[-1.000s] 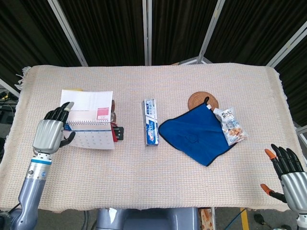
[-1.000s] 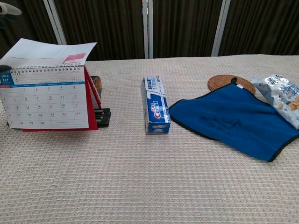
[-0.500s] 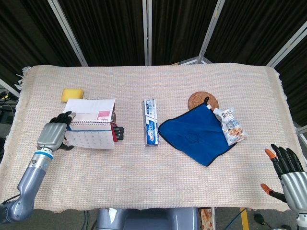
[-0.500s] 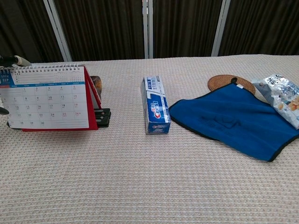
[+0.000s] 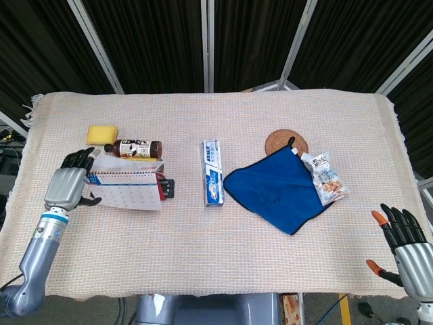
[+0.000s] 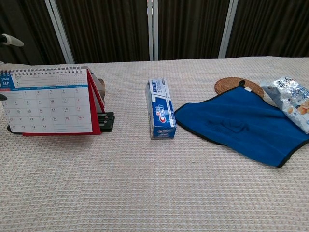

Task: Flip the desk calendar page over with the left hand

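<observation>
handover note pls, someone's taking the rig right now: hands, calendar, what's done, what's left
Left hand: at the left edge of the desk calendar, fingers spread, holding nothing; whether it touches the calendar can't be told.
Right hand: open, idle at the table's near right corner, away from everything.
Calendar: standing upright at the table's left, September page facing front, no page raised.
Done: the page looks flipped over to the back.
Left: pull the left hand clear; confirm the flipped page lies flat behind, which neither view shows clearly.
</observation>
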### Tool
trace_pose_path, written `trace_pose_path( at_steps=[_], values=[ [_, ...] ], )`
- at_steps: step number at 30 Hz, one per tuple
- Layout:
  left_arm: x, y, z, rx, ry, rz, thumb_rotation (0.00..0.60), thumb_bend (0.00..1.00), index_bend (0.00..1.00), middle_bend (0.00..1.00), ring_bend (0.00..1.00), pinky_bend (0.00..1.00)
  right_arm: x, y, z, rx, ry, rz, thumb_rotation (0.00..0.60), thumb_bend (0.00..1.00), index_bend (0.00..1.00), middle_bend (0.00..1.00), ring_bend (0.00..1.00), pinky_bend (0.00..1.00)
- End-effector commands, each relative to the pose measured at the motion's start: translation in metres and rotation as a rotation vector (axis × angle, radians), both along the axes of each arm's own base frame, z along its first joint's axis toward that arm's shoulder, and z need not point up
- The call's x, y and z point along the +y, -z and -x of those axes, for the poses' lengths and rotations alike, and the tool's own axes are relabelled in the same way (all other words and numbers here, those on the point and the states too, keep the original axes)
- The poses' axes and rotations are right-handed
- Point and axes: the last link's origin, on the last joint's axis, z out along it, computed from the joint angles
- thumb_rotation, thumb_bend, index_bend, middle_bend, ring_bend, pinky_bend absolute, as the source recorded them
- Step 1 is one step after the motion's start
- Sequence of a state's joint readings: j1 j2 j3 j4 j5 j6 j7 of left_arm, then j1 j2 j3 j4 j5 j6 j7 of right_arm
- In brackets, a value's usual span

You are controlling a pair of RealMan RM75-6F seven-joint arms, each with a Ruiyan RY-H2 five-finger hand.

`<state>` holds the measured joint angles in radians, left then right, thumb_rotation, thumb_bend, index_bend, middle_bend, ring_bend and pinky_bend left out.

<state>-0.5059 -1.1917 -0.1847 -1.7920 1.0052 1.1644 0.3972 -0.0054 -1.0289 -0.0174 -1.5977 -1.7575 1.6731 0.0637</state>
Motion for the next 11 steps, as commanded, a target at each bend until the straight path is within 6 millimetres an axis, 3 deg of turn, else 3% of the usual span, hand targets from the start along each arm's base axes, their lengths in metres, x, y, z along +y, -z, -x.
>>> trace_pose_path(
  at_steps=[1, 7, 11],
  values=[
    [-0.032, -0.006, 0.0, -0.079, 0.058, -0.092, 0.6, 0.04, 0.0, 0.0, 0.0, 0.01, 0.0, 0.0, 0.0, 0.002, 0.0, 0.0, 0.6, 0.03, 0.0, 0.0, 0.0, 0.0],
    [-0.091, -0.007, 0.016, -0.011, 0.038, -0.13, 0.6, 0.04, 0.0, 0.0, 0.0, 0.0, -0.001, 0.002, -0.001, 0.012, -0.002, 0.004, 0.6, 0.03, 0.0, 0.0, 0.0, 0.0],
    [-0.115, -0.008, 0.024, 0.046, 0.022, -0.123, 0.6, 0.03, 0.0, 0.0, 0.0, 0.0, 0.0, 0.002, -0.001, 0.013, -0.003, 0.01, 0.6, 0.03, 0.0, 0.0, 0.0, 0.0]
  ],
)
